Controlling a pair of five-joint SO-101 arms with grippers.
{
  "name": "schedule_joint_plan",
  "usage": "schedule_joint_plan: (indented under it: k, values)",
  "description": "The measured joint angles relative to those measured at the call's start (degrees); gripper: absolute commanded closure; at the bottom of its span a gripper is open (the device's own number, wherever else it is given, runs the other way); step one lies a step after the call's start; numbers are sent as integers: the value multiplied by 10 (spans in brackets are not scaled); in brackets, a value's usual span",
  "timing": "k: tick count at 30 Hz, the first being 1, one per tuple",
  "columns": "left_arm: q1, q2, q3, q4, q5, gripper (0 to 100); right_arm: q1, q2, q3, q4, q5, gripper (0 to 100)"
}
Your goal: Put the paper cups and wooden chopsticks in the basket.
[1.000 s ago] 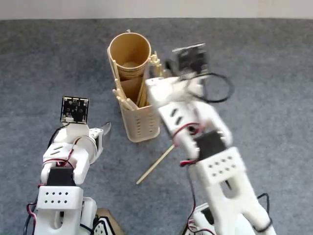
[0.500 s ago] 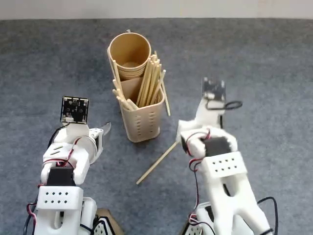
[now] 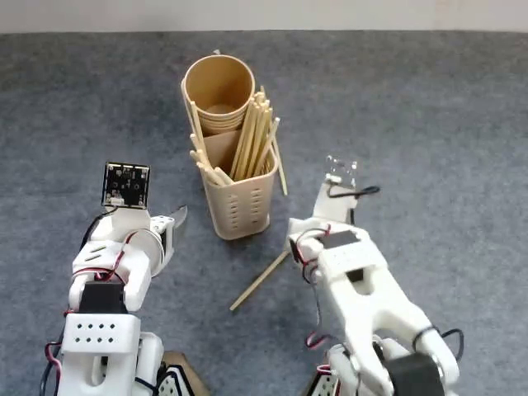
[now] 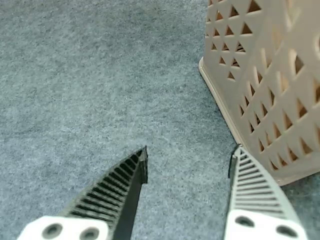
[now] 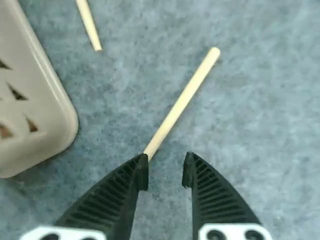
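- The stacked brown paper cups (image 3: 219, 87) and a bundle of pale wooden chopsticks (image 3: 254, 140) are already standing in the beige perforated plastic basket (image 3: 239, 210), so the cup part of the task is looking done.
- One loose pale wooden chopstick (image 3: 260, 280) is lying flat on the grey carpeted table (image 3: 429, 124), just beside the basket's near corner. A second stray chopstick (image 3: 281, 175) is lying along the basket's outer side, its tip resting on the carpet.
- The step in hand is judged to be picking up the loose chopstick. The right gripper (image 5: 165, 170) is sitting low over it with its jaws narrowly apart and empty, and the stick's end is lying by one fingertip rather than between them.
- The next move is calling for a small sideways correction to straddle the stick, then a descent and a squeeze.
- The left gripper (image 4: 189, 157) is resting near the basket's other side with its jaws wide apart, holding nothing.
- The high view is giving the basket's contents and most of the loose stick's length, while the right arm is covering the stick's far end. The right wrist view is giving the jaw-to-stick offset.
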Motion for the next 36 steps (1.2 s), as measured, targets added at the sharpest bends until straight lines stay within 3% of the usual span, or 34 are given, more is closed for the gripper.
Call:
schedule_joint_plan:
  k: [9,12,13,26,36]
  values:
    - [0,0,0,0,0,737,-1,166,-95,0,-2,879]
    - [0,0,0,0,0,737,-2,215,-120,4,-2,953]
    - [0,0,0,0,0,737,-2,222,-127,12,-2,994]
    - [0,0,0,0,0,737,9,229,-185,166,-2,994]
    - [0,0,0,0,0,737,160,245,-451,304,50,994]
